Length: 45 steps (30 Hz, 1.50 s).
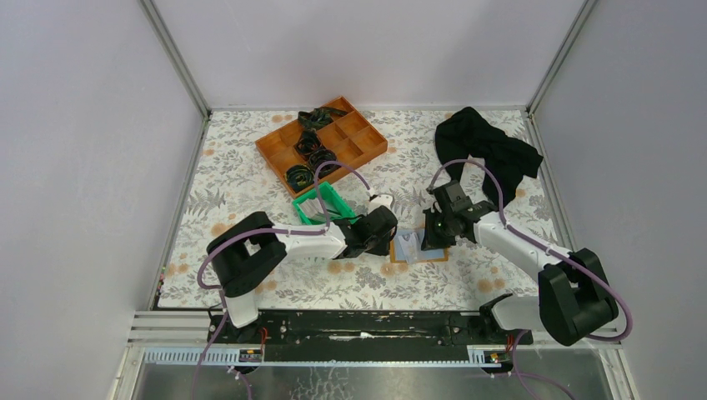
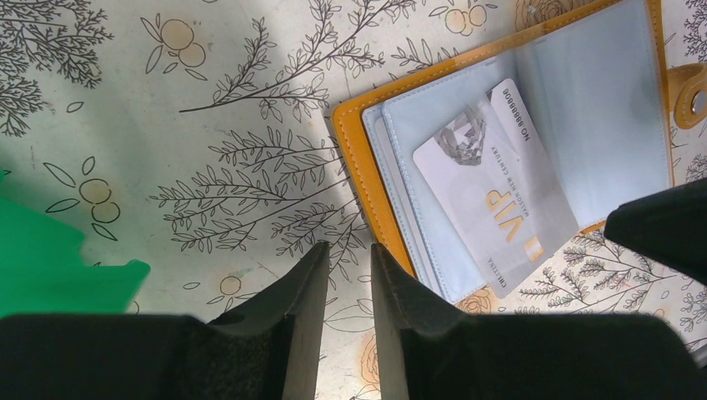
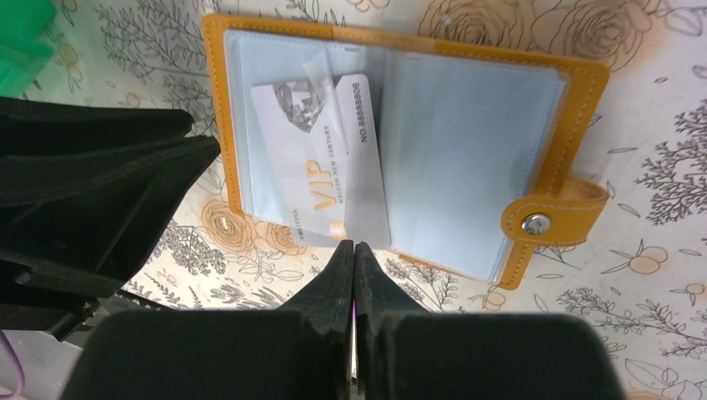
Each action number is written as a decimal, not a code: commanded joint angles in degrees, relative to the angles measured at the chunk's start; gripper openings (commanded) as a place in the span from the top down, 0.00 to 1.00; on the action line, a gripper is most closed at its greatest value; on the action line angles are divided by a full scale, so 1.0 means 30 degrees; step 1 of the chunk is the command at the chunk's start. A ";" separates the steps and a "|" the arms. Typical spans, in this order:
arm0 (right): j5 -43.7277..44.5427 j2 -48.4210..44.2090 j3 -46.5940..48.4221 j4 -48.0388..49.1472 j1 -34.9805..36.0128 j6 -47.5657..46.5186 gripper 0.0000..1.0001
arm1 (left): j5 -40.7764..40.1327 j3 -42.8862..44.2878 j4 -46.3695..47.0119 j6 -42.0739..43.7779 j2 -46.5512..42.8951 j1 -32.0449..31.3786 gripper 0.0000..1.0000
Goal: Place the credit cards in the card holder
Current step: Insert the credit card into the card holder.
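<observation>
- Orange leather is what I look for first: the card holder (image 1: 414,247) lies open and flat on the worktop (image 1: 233,183). It is about halfway between the left and right edges and closer to the near edge than the far one.
- One whitish credit card (image 3: 321,175) with gold "VIP" letters sits on the pale blue inside. Its top end is tucked under a clear pocket. Its bottom end sticks out past the holder's near side.
- I think this card is only partly in. It needs a push to go all the way.
- I can see more cards in the green tray to the left of the holder, but I cannot tell if some are already inside or how many are left.
- My right gripper (image 3: 354,247) has its fingers pressed together. I see nothing between them. The tips are right at the card's bottom edge.
- My left gripper (image 2: 346,250) has its fingers a little apart and holds nothing. It is just beside the holder's left side, not touching it.
- The snap tab (image 3: 550,218) is undone, so the holder is not shut yet.
</observation>
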 commanded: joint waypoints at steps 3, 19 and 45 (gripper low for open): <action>0.0125 -0.0471 -0.0275 -0.0874 0.0862 0.0492 1.00 | 0.0913 -0.0433 -0.1860 0.0035 0.1344 -0.0279 0.67; 0.0096 0.0197 -0.1170 0.0097 0.1841 0.1802 1.00 | 0.1041 -0.0393 -0.1993 0.0108 0.1467 -0.0281 0.67; 0.0225 0.1313 -0.1622 0.1968 0.2694 0.2160 1.00 | 0.1274 -0.0483 -0.1945 0.0066 0.1606 -0.0282 0.67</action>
